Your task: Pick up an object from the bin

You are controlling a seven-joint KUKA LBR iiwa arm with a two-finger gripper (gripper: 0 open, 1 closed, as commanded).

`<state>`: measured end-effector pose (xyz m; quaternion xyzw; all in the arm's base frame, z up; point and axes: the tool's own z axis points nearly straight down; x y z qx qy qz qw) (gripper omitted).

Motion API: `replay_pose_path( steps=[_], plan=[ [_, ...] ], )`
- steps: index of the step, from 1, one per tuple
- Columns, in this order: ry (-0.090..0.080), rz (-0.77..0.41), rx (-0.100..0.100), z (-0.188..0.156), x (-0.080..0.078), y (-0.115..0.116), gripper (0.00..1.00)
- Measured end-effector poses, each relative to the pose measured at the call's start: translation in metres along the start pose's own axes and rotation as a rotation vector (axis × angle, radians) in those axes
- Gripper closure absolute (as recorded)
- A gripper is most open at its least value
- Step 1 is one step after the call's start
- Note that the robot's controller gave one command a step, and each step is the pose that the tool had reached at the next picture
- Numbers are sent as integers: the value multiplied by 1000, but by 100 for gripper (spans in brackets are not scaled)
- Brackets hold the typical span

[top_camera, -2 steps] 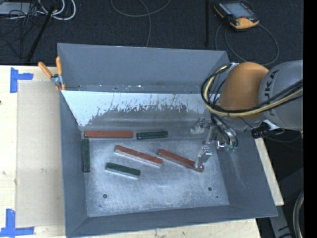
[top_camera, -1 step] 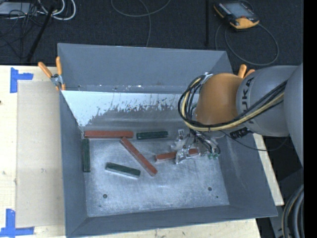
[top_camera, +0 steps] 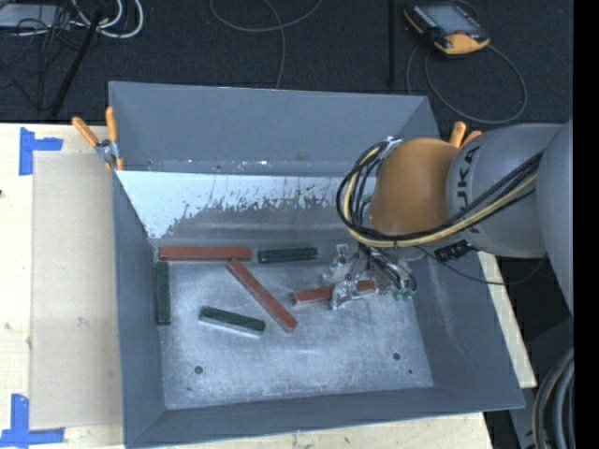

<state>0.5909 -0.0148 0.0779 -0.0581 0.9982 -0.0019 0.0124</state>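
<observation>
Six slim sticks lie scattered on the floor of the grey bin [top_camera: 281, 382]. Farthest left, a dark green upright stick [top_camera: 163, 293] lies beside the left wall, its long axis pointing toward the back slope. Just right of its upper end, a long red-brown stick [top_camera: 204, 253] lies crosswise under that slope. Lower down lies a slanted dark green stick [top_camera: 231, 321], well apart from the others. Next to it a diagonal red-brown stick [top_camera: 262, 296] runs from upper left to lower right. Further back, a crosswise dark green stick [top_camera: 287, 254] lies near the slope.

Right of these comes the short red-brown stick [top_camera: 312, 296]. Its long axis runs nearly left to right, and its middle passes under the metal of the jaws. They are low over the floor, right of centre, under the arm's orange cover [top_camera: 412, 190]. Whether the jaws are open, closed or clamped on the stick cannot be told, since wiring and metal crowd the spot.

The stick shows on both sides of the jaws, so any grip would likely fall near its middle, not its end. Lifted from there, it would probably stay fairly level.
</observation>
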Motion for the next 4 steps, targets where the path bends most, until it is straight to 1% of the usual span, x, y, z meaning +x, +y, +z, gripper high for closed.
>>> replay_pose_path(
  steps=[1, 2, 3, 4],
  plan=[
    [24, 13, -5, -112, 9, 7, 100],
    [24, 13, -5, -112, 9, 7, 100],
    [24, 3, -5, -134, 11, 2, 100],
    [23, 3, -5, -139, 9, 2, 100]
  ],
)
